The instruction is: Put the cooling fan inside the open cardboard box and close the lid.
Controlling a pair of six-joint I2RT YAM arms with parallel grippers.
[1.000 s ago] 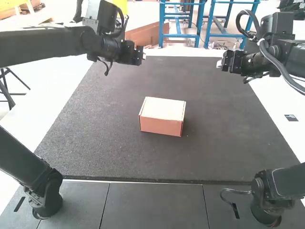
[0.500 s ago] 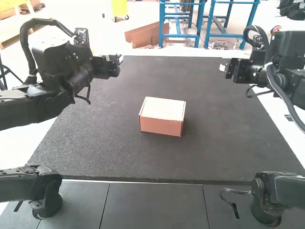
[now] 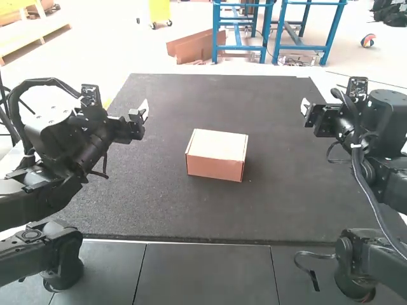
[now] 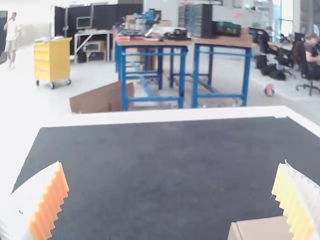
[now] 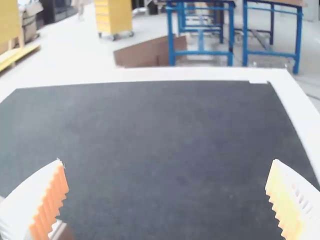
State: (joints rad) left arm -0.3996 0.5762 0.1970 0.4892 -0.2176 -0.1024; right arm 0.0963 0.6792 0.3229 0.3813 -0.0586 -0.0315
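Cardboard box (image 3: 216, 154) is sitting shut on the black mat (image 3: 286, 190), lid flaps down flat and the top looking flush. It lies between the two claws, lower than both and well apart from each. With the lid closed I can't tell whether the cooling fan is in there, but judging by how things lie, I'd guess it's packed away.

Left claw (image 3: 138, 119) hangs in the air off to one side of the box, spread wide and carrying nothing. In its own wrist view the orange pads (image 4: 50, 205) stand far apart, with just a corner of the box (image 4: 260, 229) poking in near the other finger.

Right claw (image 3: 306, 117) is the same deal on the opposite side: up off the mat, wide open, nothing between its ribbed pads (image 5: 50, 202), only bare mat out in front of it.

So progress-wise, this looks basically done to me. The lid is closed and nobody's holding anything. If anything's left, it's maybe a check that the flap is properly tucked, since from above I can't really see the front seam well enough to say.
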